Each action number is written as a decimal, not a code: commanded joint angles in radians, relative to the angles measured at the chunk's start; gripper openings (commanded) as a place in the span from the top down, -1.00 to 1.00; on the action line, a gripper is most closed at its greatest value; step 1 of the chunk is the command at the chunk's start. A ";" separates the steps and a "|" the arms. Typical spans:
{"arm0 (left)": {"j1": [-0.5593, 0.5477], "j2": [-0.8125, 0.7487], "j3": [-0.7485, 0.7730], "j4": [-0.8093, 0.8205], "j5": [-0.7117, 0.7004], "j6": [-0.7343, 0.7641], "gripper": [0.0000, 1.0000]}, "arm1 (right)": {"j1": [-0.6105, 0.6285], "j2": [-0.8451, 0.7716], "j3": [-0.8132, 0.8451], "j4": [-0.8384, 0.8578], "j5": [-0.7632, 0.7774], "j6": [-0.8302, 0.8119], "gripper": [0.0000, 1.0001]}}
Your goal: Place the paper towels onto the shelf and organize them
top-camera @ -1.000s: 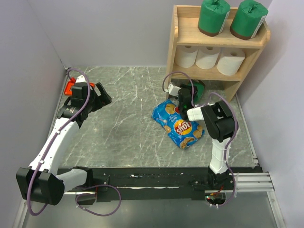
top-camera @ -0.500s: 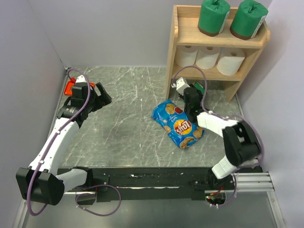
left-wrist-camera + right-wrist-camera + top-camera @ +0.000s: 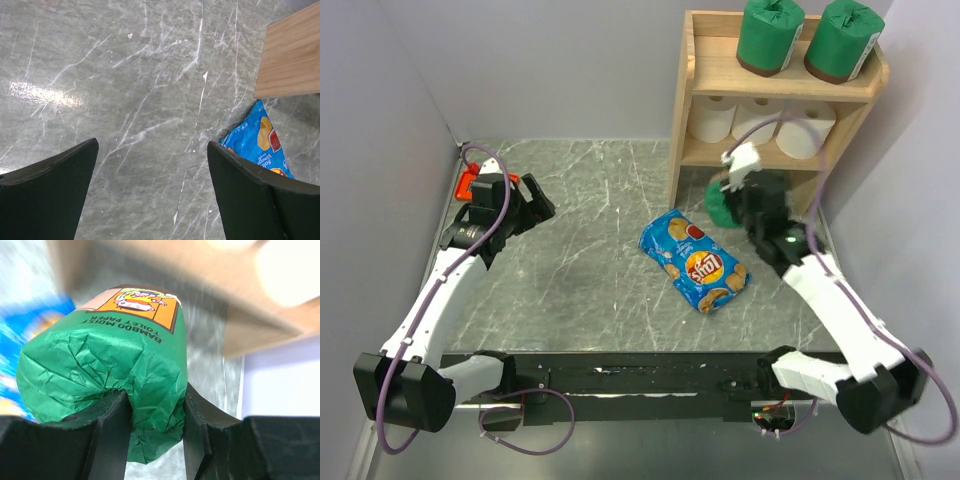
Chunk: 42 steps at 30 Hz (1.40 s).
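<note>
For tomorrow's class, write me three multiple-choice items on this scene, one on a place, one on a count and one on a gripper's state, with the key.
1. Where is the blue chip bag relative to the shelf?
A. on its top tier
B. on the table in front of it
C. on its lower tier

2. How many white rolls stand on the lower tier?
A. one
B. two
C. three

3. What is the right gripper doing?
A. shut on a green roll
B. open over the table
C. shut on the chip bag

Key:
1 B: the bag lies flat on the table, on the near side of the shelf.
2 C: three white rolls show side by side under the top board.
3 A: the wrist view shows the green wrapping pinched in it.
</note>
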 commanded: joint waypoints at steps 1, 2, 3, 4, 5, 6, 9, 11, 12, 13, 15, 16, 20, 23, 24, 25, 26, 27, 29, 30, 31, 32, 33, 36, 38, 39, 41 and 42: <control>-0.003 -0.037 0.002 0.035 -0.014 0.006 -0.93 | 0.006 -0.096 0.261 -0.085 -0.078 0.102 0.13; -0.003 -0.042 0.000 0.035 -0.016 0.004 -0.93 | 0.006 -0.095 0.291 -0.083 -0.080 0.102 0.13; -0.003 -0.044 -0.001 0.038 -0.016 0.004 -0.93 | 0.006 -0.093 0.338 -0.079 -0.081 0.098 0.13; -0.003 -0.045 0.000 0.037 -0.019 0.006 -0.93 | 0.005 -0.090 0.364 -0.071 -0.089 0.095 0.13; -0.003 -0.047 -0.001 0.035 -0.019 0.006 -0.93 | 0.006 -0.087 0.390 -0.054 -0.103 0.092 0.13; -0.003 -0.044 0.000 0.037 -0.019 0.007 -0.93 | 0.005 -0.076 0.441 -0.040 -0.101 0.087 0.13; -0.003 -0.038 0.002 0.035 -0.014 0.007 -0.93 | 0.006 -0.047 0.537 0.035 -0.109 0.070 0.14; -0.003 -0.038 0.002 0.035 -0.012 0.007 -0.93 | 0.005 -0.023 0.561 0.146 -0.114 0.029 0.14; -0.002 -0.041 0.000 0.035 -0.014 0.007 -0.93 | 0.005 -0.014 0.573 0.183 -0.104 0.010 0.14; -0.002 -0.039 0.000 0.035 -0.016 0.007 -0.93 | 0.005 -0.001 0.575 0.234 -0.091 -0.032 0.14; -0.003 -0.042 -0.001 0.037 -0.017 0.009 -0.93 | 0.003 0.046 0.591 0.347 -0.046 -0.071 0.14; -0.003 -0.045 -0.001 0.037 -0.019 0.007 -0.93 | 0.003 0.063 0.601 0.378 -0.040 -0.095 0.14; -0.003 -0.038 -0.001 0.035 -0.016 0.010 -0.93 | -0.006 0.181 0.679 0.454 -0.058 -0.117 0.13; -0.002 -0.038 0.000 0.035 -0.012 0.010 -0.93 | -0.021 0.265 0.771 0.469 -0.051 -0.116 0.13; -0.003 -0.038 0.000 0.035 -0.011 0.010 -0.93 | -0.029 0.289 0.815 0.467 -0.051 -0.111 0.13; -0.003 -0.039 -0.001 0.037 -0.011 0.009 -0.93 | -0.037 0.310 0.838 0.464 -0.057 -0.103 0.13; -0.003 -0.042 -0.001 0.035 -0.012 0.010 -0.93 | -0.049 0.350 0.860 0.463 -0.060 -0.100 0.13; -0.003 -0.041 -0.003 0.038 -0.011 0.007 -0.93 | -0.055 0.368 0.898 0.463 -0.064 -0.099 0.13; -0.003 -0.039 -0.001 0.037 -0.008 0.009 -0.93 | -0.069 0.419 0.932 0.477 -0.064 -0.103 0.13; -0.003 -0.039 -0.001 0.037 -0.008 0.010 -0.93 | -0.075 0.436 0.965 0.477 -0.064 -0.105 0.13; -0.003 -0.039 0.000 0.037 -0.006 0.010 -0.93 | -0.078 0.454 0.982 0.478 -0.063 -0.102 0.13; -0.003 -0.039 0.000 0.037 -0.006 0.010 -0.93 | -0.086 0.488 0.999 0.483 -0.051 -0.102 0.13; -0.003 -0.039 -0.001 0.039 -0.006 0.009 -0.93 | -0.087 0.506 1.033 0.486 -0.040 -0.102 0.13; -0.003 -0.038 -0.003 0.040 -0.003 0.010 -0.93 | -0.092 0.565 1.091 0.478 -0.029 -0.103 0.13; -0.003 -0.036 -0.001 0.039 -0.005 0.009 -0.93 | -0.092 0.585 1.104 0.478 -0.043 -0.088 0.13; -0.003 -0.034 -0.001 0.037 -0.005 0.010 -0.93 | -0.090 0.588 1.101 0.486 -0.055 -0.080 0.13; -0.003 -0.036 -0.001 0.039 -0.006 0.010 -0.93 | -0.092 0.602 1.098 0.498 -0.054 -0.070 0.13; -0.003 -0.034 -0.001 0.039 -0.008 0.010 -0.93 | -0.090 0.609 1.102 0.495 -0.043 -0.070 0.13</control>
